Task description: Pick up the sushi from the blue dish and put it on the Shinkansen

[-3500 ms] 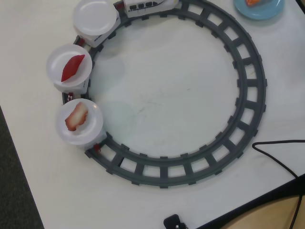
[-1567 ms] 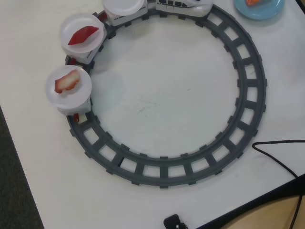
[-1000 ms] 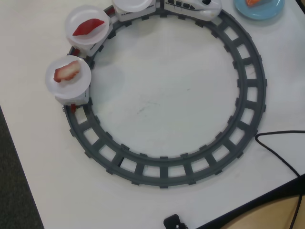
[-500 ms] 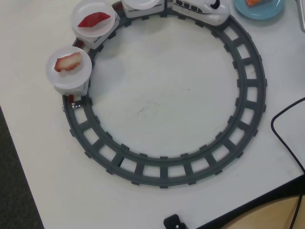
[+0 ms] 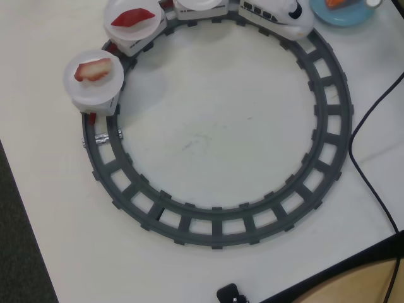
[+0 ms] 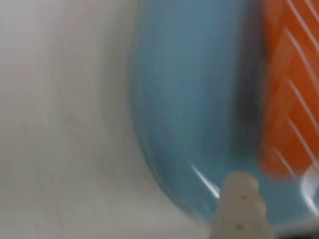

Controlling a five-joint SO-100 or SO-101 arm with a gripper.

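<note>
The sushi (image 6: 286, 99) on the dish (image 6: 189, 109) looks light, rigid and slick: grip its long sides. Pincer (image 6: 239, 209) state: cannot tell.

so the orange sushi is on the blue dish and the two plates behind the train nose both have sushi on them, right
Not quite. The orange sushi does lie on the blue dish, but in the overhead view the plate right behind the train looks empty. The dark red piece and the pink-and-white piece ride on the next two plates back.
</note>
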